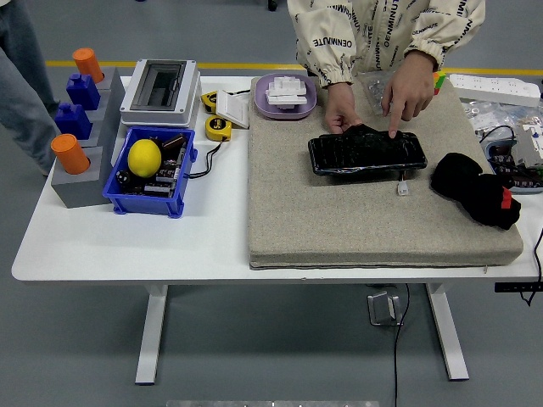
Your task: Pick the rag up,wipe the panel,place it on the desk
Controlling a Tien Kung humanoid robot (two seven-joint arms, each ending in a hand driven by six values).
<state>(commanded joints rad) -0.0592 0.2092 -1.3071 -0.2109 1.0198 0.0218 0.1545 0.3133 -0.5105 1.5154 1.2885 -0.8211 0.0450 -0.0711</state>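
Rag (475,197) is black, crumpled into a lumpy heap, with a small red tag on its right end. It sits on the right part of the grey mat (339,216), just right of the panel (366,153) and not touching it. It's too dark to make out texture.

Panel is a glossy black rectangle lying flat on the mat, long side left-right. A small white connector (403,188) lies on the mat near its front edge.

Neither robot hand is in frame, so I can't tell their state.

Person stands at the far side. One hand (342,110) rests at the panel's far edge, on a small black bit there. The other hand (411,85) points down, index fingertip touching the panel's far edge.

Behind that hand sit a clear bag of small metal parts (376,87) and a colour cube (439,79), mostly hidden.

Purple tray (265,102) with white parts sits at the mat's far-left corner.

Left of the mat on the white table (127,246):
- blue bin (136,199) holding a lemon (144,157)
- grey enclosure box (161,89) behind the bin
- two yellow tape measures (218,127)
- grey stand (81,182) with orange cylinders and blue blocks

A second person's leg (21,76) shows at the left edge.
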